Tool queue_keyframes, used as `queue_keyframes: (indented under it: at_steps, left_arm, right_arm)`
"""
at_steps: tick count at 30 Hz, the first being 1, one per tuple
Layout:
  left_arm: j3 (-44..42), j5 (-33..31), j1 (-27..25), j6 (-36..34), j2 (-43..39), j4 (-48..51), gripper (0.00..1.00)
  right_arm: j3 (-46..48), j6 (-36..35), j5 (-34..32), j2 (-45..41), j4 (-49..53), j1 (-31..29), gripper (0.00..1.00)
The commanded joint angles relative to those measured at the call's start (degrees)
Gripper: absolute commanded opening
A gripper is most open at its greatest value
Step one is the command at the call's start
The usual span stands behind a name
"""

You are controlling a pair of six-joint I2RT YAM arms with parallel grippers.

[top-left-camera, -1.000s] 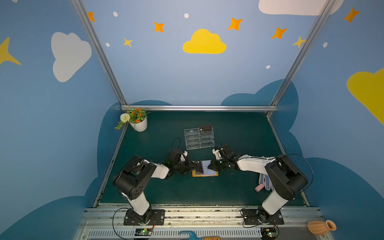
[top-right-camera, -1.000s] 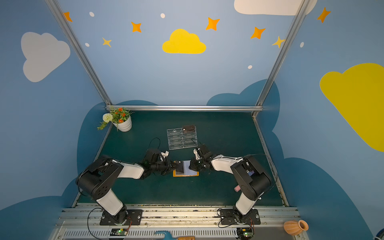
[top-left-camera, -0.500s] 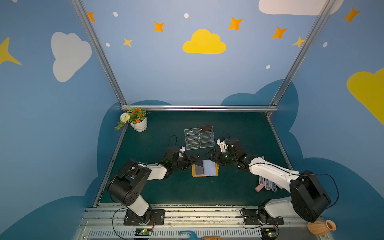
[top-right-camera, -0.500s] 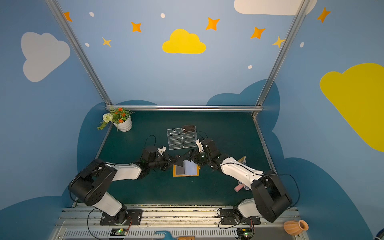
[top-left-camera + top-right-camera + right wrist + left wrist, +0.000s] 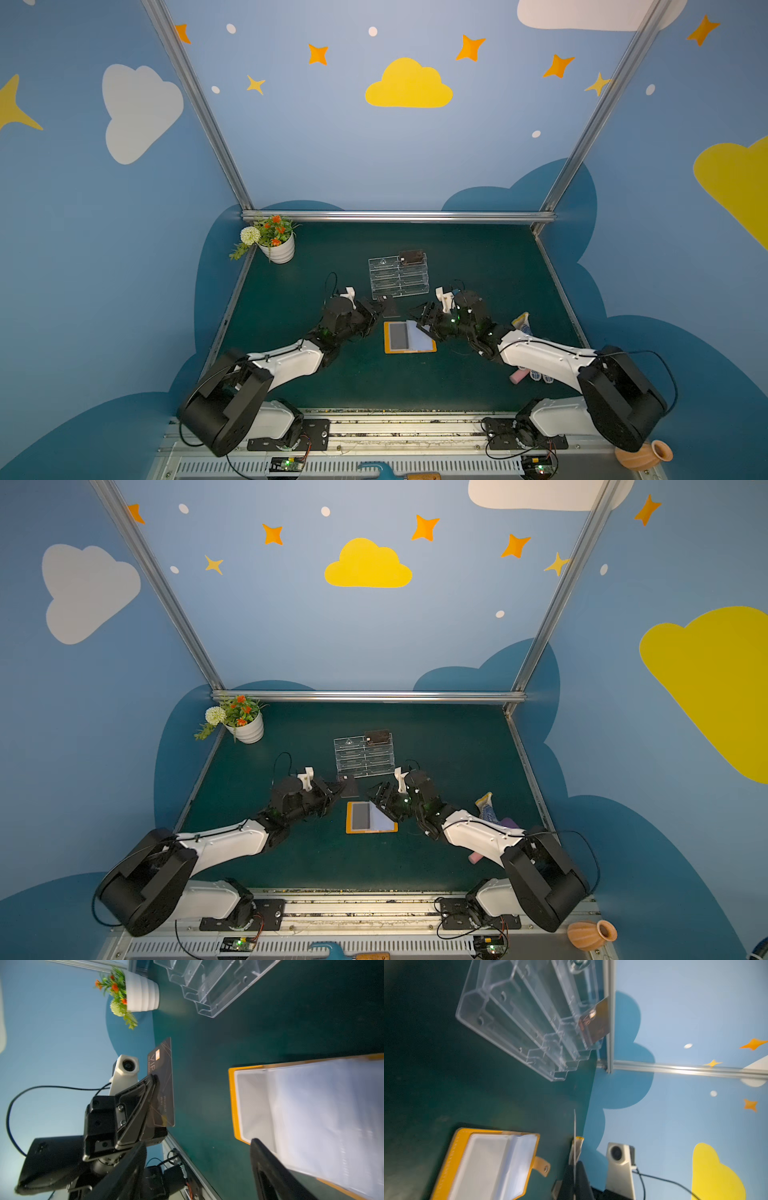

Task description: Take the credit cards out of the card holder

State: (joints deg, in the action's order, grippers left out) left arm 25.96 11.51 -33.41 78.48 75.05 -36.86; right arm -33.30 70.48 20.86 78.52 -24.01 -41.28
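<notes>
Left gripper (image 5: 375, 311), arm extended low, pinches a credit card (image 5: 163, 1068) beside the card holder (image 5: 387, 337). Right gripper (image 5: 424, 322), jaws spread, sits at the holder's right edge.

Orange-yellow card holder (image 5: 409, 351), dark brown-black credit card (image 5: 165, 1068) with pale markings

The open orange-yellow card holder (image 5: 360, 817) lies flat between both arms; the left gripper (image 5: 339, 788) pinches a thin dark card (image 5: 350, 786) just behind it.

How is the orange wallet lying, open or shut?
Open. The card holder lies flat with its clear sleeve pages showing, and its snap tab sticks out unfastened.
</notes>
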Motion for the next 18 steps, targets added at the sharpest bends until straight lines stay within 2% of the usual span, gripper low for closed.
queue_keyframes:
  at_steps: [1, 7, 14, 18]
  left_arm:
    - [2.8, -13.9, -3.2, 0.6, -4.5, 6.4, 0.04]
    - [3.7, -17.3, -5.0, 1.5, -5.3, 7.0, 0.04]
    - [3.3, -19.1, -6.8, 2.5, -4.6, 5.9, 0.04]
    - [3.7, -19.6, -7.8, 2.4, -4.0, 5.1, 0.04]
  right_arm:
    - [1.0, 7.2, -5.0, 2.1, -14.4, -1.6, 0.76]
    - [2.2, 9.7, -8.8, 5.9, -26.8, -2.8, 0.76]
    - [0.3, 7.6, -9.1, 6.3, -25.1, -3.9, 0.76]
    - [-1.0, 8.4, -8.3, 9.1, -27.3, -4.0, 0.76]
